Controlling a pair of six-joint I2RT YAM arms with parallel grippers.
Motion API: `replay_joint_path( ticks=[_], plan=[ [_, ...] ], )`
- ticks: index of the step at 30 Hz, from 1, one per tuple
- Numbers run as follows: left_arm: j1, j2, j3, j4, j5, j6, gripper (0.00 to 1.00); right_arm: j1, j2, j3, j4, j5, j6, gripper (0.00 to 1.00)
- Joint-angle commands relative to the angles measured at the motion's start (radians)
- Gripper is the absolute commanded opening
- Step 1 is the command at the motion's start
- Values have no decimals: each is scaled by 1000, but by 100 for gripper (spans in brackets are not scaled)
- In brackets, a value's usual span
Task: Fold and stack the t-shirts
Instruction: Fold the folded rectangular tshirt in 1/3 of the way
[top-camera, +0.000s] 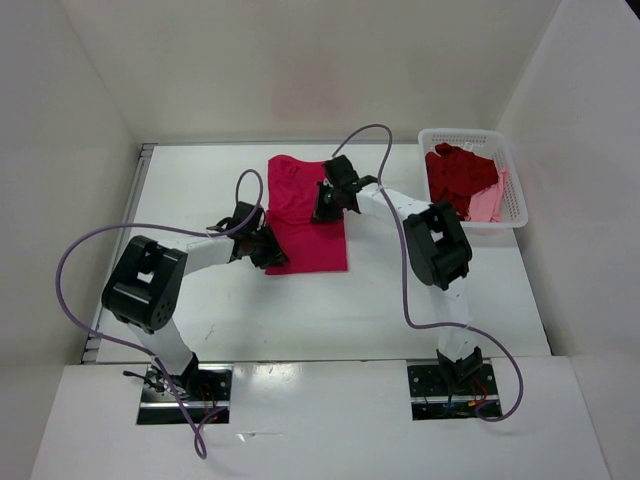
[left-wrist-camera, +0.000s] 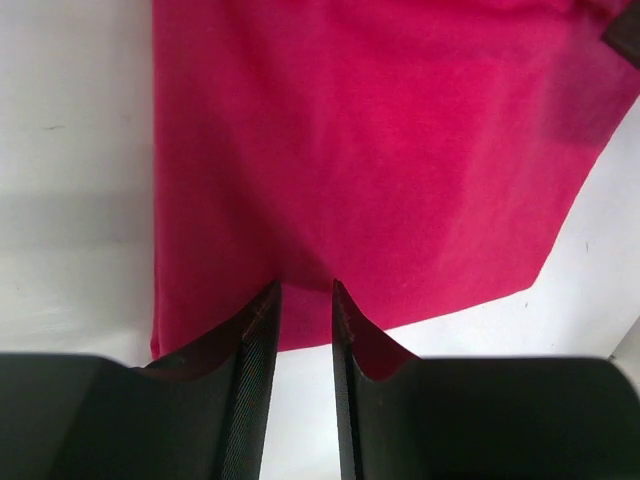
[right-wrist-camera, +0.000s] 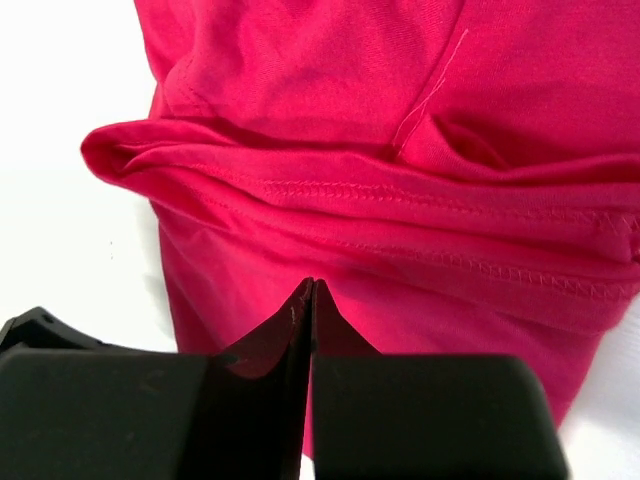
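Observation:
The crimson-magenta t-shirt (top-camera: 303, 215) lies partly folded on the white table at centre back. It fills much of the left wrist view (left-wrist-camera: 380, 150). In the right wrist view (right-wrist-camera: 400, 200) it shows a bunched, stitched fold. My left gripper (top-camera: 270, 254) is at the shirt's near left corner, its jaws a narrow gap apart with the tips (left-wrist-camera: 305, 290) at the hem and both shirt and table showing between them. My right gripper (top-camera: 322, 208) is on the shirt's right side, its jaws (right-wrist-camera: 313, 288) pressed together just short of the fold. The darker red t-shirt (top-camera: 458, 172) and the light pink t-shirt (top-camera: 490, 205) lie in the basket.
The white perforated basket (top-camera: 460, 133) stands at the back right by the right wall. White walls close in the table on the left, back and right. Purple cables loop over both arms.

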Motion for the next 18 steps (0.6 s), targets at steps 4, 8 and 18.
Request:
replay_joint_path(
  ticks=[4, 8, 18],
  plan=[
    [-7, 12, -10, 29, -18, 23, 34, -9, 50, 44, 35, -22, -12, 2],
    [-7, -21, -36, 17, -18, 23, 34, -9, 16, 6, 50, -35, -12, 2],
    [-7, -48, -67, -23, -62, 72, 34, -41, 148, 148, 38, 5, -12, 2]
  ],
)
